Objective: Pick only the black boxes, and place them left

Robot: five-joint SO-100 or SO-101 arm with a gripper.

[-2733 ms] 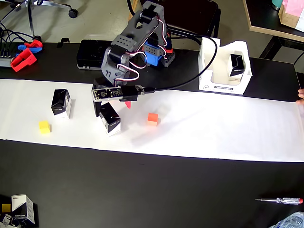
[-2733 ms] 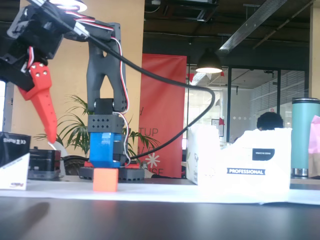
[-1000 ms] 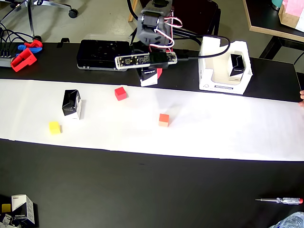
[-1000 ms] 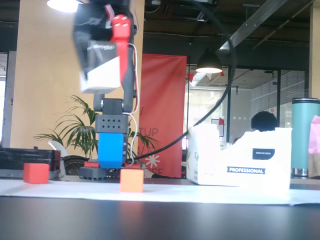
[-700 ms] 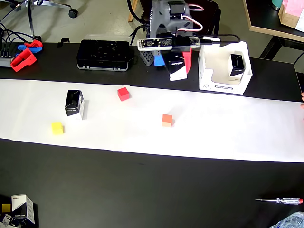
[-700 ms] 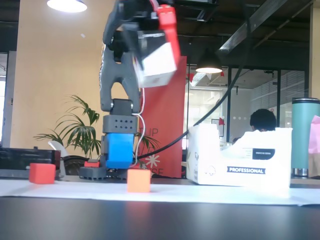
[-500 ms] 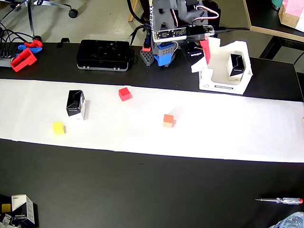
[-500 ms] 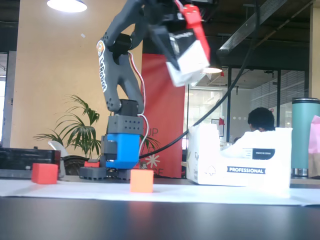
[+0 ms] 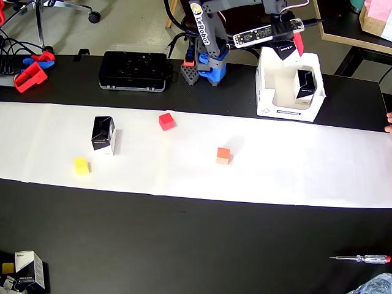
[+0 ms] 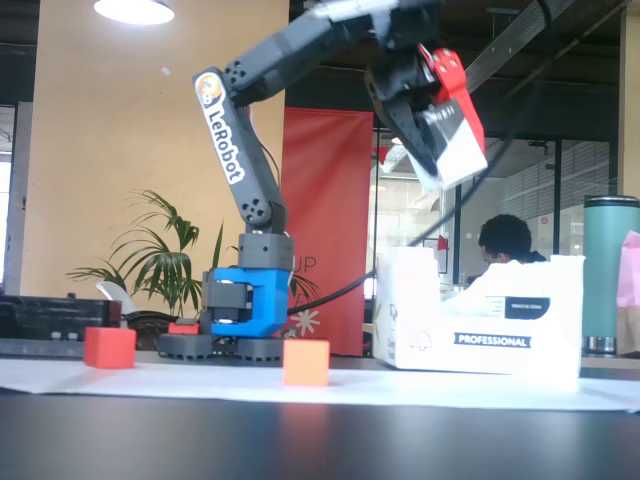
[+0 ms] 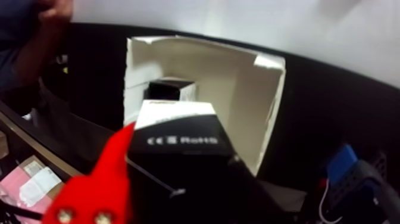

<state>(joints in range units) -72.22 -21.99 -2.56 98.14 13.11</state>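
Black boxes (image 9: 103, 133): glossy black, white sides. Cubes: red (image 9: 166, 121), orange (image 9: 223, 155), yellow (image 9: 81, 166). Carton (image 9: 288, 110) white. Bench (image 9: 184, 245) black.

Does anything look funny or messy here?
Nothing is spilled or broken. The held black box hangs tilted in the gripper above the white carton. One black box stands alone on the paper among the cubes.

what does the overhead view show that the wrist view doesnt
Only the overhead view shows the black box standing on the white paper, the red, orange and yellow cubes, and the screwdriver. Only the wrist view shows the print on the held box up close. Both show the hand holding that box above the white carton, with another black box inside.
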